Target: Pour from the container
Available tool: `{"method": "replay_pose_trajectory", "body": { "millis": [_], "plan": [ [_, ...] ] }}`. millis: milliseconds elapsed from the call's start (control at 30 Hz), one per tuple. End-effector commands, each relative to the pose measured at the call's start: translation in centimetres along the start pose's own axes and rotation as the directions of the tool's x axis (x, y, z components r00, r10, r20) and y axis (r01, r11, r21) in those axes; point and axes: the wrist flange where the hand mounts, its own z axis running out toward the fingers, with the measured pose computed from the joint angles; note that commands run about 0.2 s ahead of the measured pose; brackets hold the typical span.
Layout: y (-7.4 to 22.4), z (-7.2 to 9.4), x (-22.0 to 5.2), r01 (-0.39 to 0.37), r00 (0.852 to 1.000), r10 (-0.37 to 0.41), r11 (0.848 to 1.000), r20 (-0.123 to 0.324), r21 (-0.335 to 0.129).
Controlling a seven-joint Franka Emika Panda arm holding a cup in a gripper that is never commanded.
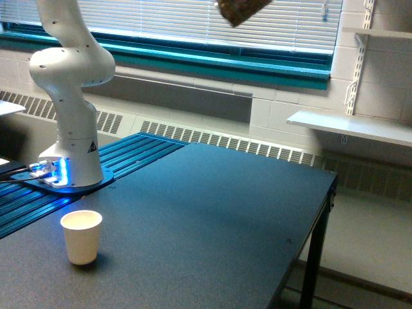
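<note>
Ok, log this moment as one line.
phase: carry | held item: brownish, top edge, cut off | jaws: out of view | cup: upright on table, untouched | pour: not begun

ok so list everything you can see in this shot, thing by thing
paper cup: one, white, upright on the table near the exterior view's left edge
table: one, dark grey top, fills the middle
held object: one, brownish, cut off by the top edge, high over the table; too little shows to say what it is
wall shelves: two, white, one above the other, on the exterior view's right
window blinds: one set, white, along the top
radiator grille: one, white, along the wall behind the table
ridged mat: one, blue, under the arm's base
robot arm: one, white, at the exterior view's left; its gripper is out of view
</note>
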Motion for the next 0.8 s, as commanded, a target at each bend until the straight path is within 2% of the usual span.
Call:
{"method": "replay_pose_trajectory", "body": {
  "millis": [33,200,533,800],
  "plan": [
    [3.7,-1.0,-0.9,-0.07,0.997,0.069,0.997,-0.03,-0.034],
    [7.1,-1.0,-2.1,-0.113,0.993,0.111,0.99,-0.029,-0.085],
    [13.8,1.3,-5.7,-0.188,0.98,0.196,0.963,0.023,-0.194],
    [17.2,2.7,-7.8,-0.23,0.966,0.251,0.945,0.063,-0.234]
  ]
}}
